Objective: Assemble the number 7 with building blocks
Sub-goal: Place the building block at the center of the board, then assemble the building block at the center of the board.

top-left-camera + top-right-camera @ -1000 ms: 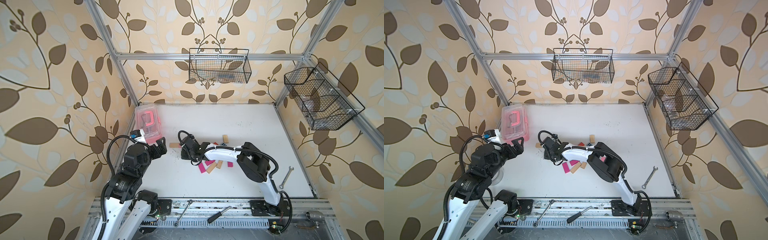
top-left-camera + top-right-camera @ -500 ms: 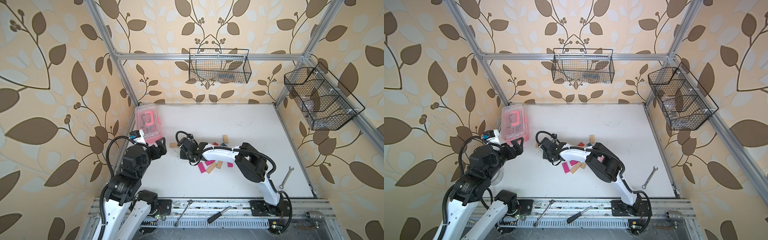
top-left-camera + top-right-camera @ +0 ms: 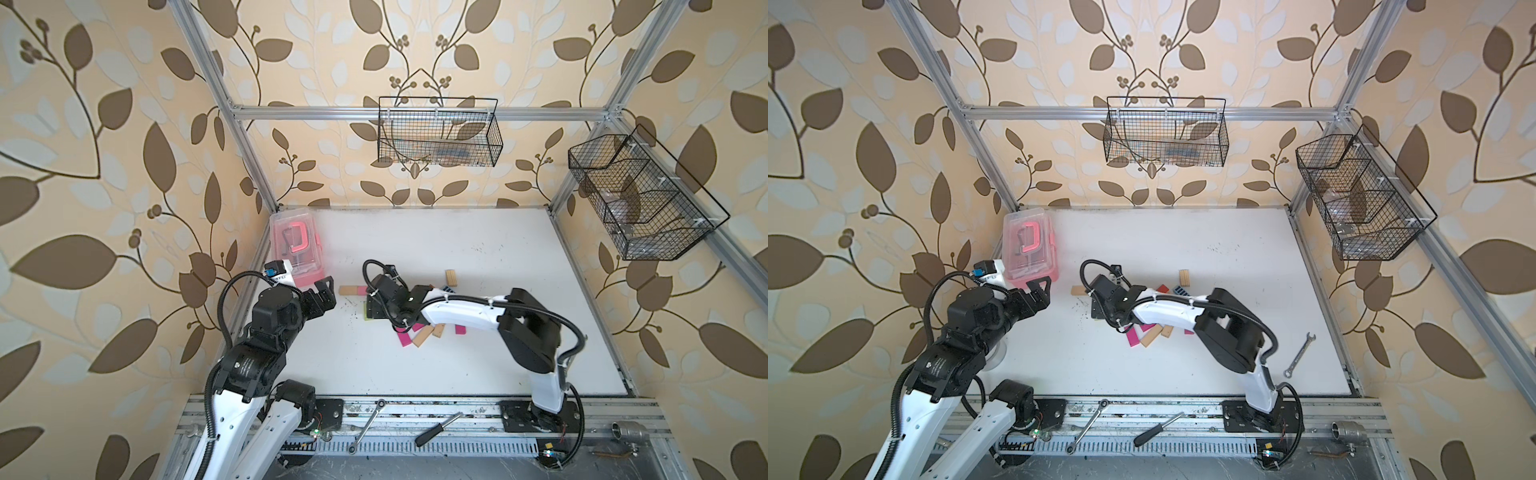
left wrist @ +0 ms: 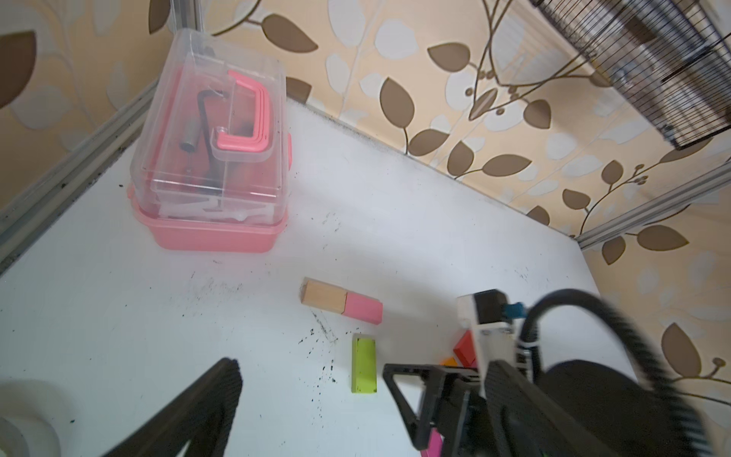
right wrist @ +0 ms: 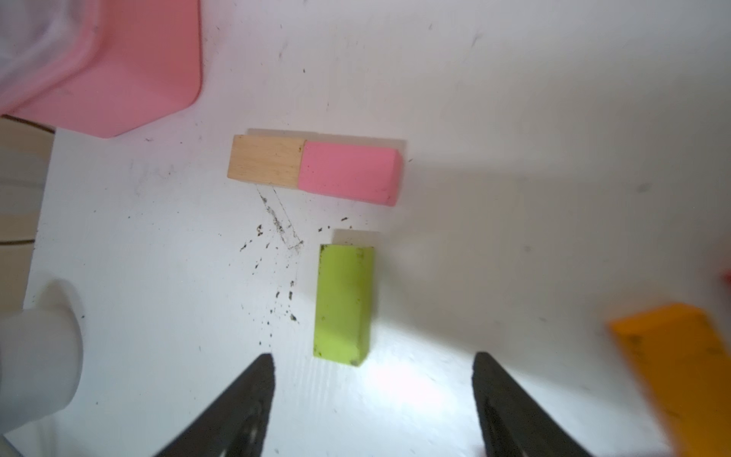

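no legible text, no labels, no numbers visible

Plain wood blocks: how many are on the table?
4. One wood block abuts the pink block; a second sits alone farther back; two more lie together by the magenta block, beside the right arm, which may hide others.
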You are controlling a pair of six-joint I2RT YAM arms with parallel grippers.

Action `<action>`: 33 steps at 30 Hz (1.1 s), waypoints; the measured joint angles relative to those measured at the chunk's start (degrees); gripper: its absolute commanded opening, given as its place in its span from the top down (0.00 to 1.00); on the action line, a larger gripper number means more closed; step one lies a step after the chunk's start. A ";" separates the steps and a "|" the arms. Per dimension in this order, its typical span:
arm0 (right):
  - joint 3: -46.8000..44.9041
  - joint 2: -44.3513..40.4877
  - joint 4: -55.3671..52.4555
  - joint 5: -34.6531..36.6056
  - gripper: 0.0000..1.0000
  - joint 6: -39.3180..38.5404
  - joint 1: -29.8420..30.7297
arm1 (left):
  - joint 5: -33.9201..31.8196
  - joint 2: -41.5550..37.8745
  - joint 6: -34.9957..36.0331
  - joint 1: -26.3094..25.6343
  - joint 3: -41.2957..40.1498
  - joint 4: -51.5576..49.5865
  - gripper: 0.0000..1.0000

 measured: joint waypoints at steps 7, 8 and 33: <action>-9.35 -16.63 2.51 -1.99 0.00 -10.25 -12.50 | 5.01 12.35 -2.10 -0.02 -0.33 -0.59 0.09; -10.75 -18.27 2.84 -3.08 0.00 -12.11 -14.21 | 6.08 13.94 -2.27 -0.07 -0.50 -0.68 0.09; -21.33 -28.13 7.37 -27.17 0.00 -38.45 -21.77 | -0.48 60.81 -2.73 -16.87 12.24 -2.54 0.27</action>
